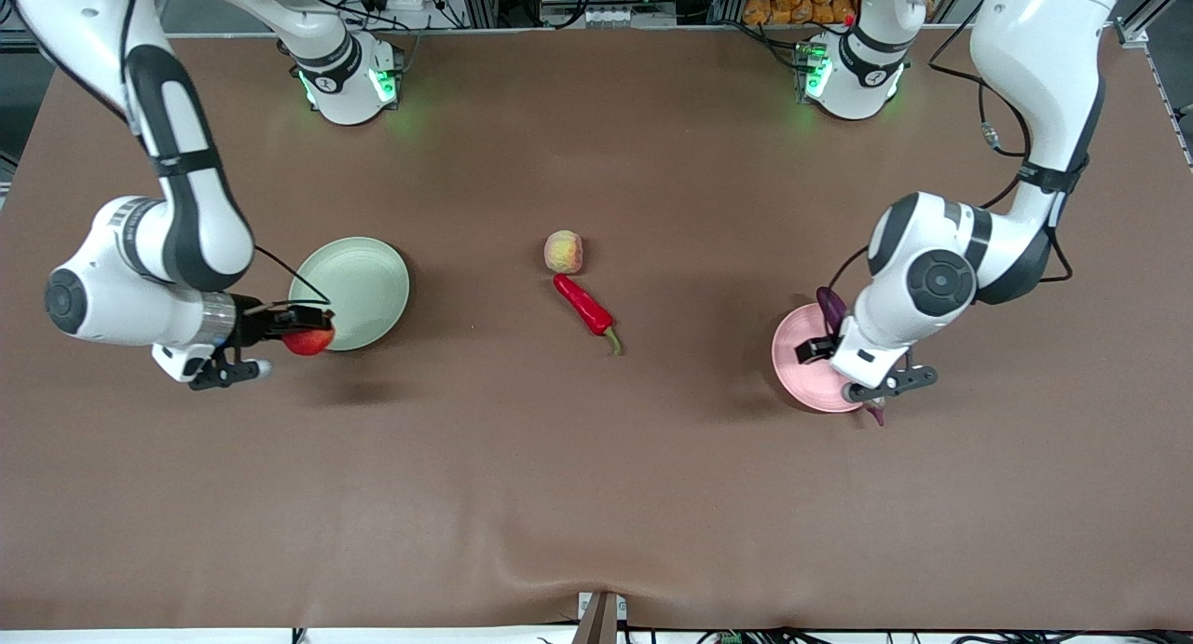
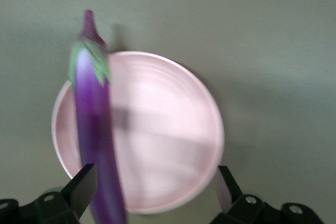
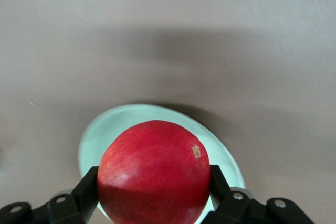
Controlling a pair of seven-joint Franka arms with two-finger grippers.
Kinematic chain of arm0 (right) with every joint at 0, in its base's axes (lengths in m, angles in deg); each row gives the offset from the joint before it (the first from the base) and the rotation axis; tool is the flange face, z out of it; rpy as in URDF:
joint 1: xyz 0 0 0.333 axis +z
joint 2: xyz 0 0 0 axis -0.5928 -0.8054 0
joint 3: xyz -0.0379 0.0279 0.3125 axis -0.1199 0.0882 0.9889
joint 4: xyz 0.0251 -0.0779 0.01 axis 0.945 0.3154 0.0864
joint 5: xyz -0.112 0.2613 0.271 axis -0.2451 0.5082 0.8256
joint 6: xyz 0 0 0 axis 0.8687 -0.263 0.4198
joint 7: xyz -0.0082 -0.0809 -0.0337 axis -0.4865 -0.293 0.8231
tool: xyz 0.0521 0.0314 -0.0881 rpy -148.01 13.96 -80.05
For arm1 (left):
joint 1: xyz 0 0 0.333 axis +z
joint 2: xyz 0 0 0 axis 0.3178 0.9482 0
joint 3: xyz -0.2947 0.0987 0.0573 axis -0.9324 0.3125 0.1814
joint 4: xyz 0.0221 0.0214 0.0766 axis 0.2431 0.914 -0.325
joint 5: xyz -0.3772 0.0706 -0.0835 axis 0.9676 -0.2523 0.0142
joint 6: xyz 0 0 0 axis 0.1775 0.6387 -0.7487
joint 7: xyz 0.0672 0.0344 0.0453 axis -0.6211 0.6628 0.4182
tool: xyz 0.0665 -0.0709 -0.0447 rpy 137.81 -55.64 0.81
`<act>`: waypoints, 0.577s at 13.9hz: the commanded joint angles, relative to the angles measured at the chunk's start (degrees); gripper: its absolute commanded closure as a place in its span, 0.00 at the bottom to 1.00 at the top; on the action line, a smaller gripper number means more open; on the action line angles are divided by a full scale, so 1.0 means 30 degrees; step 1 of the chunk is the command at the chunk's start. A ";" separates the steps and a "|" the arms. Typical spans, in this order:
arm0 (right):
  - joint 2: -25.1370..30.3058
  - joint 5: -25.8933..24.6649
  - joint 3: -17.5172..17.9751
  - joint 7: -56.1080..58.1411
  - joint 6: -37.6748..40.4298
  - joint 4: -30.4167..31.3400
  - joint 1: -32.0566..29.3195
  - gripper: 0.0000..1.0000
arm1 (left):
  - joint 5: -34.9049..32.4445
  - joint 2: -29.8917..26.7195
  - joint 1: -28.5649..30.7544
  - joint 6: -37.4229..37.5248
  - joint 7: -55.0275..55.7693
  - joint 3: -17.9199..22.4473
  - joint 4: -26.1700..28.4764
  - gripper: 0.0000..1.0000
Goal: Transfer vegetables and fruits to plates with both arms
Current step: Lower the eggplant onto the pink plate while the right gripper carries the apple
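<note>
Hovering at green plate (image 1: 359, 285) edge: right gripper (image 1: 303, 332) clamped on apple (image 1: 308, 340); release there risks it rolling off the rim. Left gripper (image 1: 853, 369) spread wide above pink plate (image 1: 806, 364), eggplant (image 2: 94, 135) lying below the fingers, ends overhanging; may tip out. Peach (image 1: 564, 252), chili (image 1: 585, 310) wait mid-table.

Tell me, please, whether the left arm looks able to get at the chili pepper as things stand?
Probably yes: the left gripper is open over the pink plate beside the eggplant. The table between the plate and the chili pepper shows nothing in the way.
</note>
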 commanded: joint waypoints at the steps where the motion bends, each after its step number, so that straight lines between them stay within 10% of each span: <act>1: -0.0340 -0.0265 0.0384 0.1064 -0.0399 0.1031 -0.0895 0.92 | -0.0239 0.0289 -0.2103 0.1442 0.4028 -0.0433 -0.1612 0.00; 7: -0.1689 -0.0265 0.0413 0.1506 0.1735 0.1002 -0.1072 0.85 | -0.0326 0.4472 -0.7730 0.1414 1.3640 -0.0200 -0.6088 0.00; 8: -0.1895 -0.0265 0.0413 0.1506 0.1943 0.1002 -0.1072 0.72 | -0.0297 0.5206 -0.8493 0.1327 1.5135 -0.0170 -0.6939 0.00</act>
